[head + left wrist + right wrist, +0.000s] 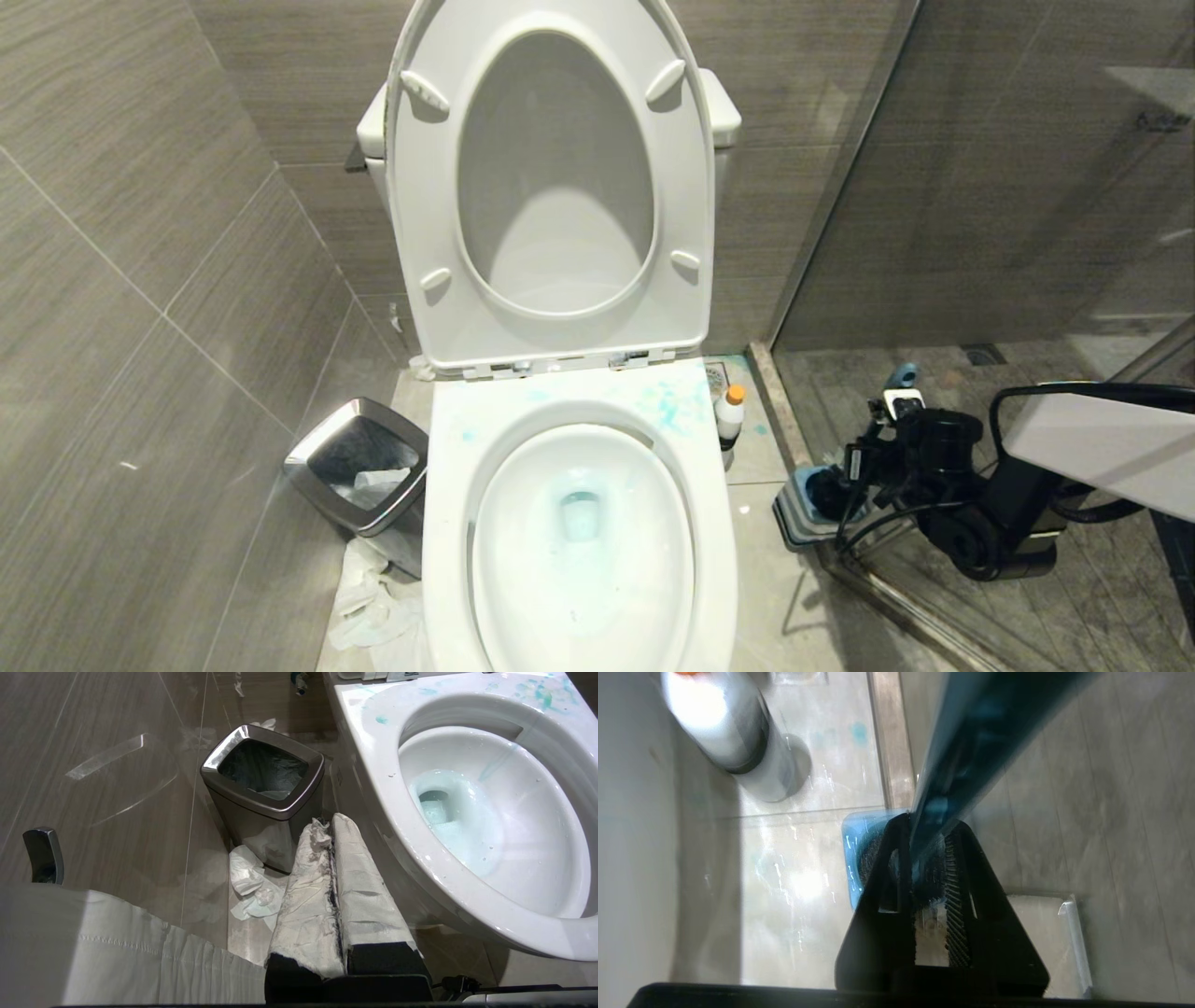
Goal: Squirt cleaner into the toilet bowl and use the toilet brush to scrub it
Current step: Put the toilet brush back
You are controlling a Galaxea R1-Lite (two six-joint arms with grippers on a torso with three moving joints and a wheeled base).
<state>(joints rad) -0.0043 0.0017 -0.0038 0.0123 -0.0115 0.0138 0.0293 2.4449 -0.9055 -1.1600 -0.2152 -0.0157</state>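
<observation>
right gripper (931, 872) at three o'clock of the toilet bowl (448, 523), jaws clamped on the toilet brush (966, 760) handle; stiff, slim, likely slippery. left gripper (327, 830) shut, empty.

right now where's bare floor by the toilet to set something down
Bare tile lies right of the toilet bowl, in front of the cleaner, up to the shower sill. Beyond it the right gripper and brush holder crowd things. The left side is cramped by the waste bin and crumpled paper.
</observation>
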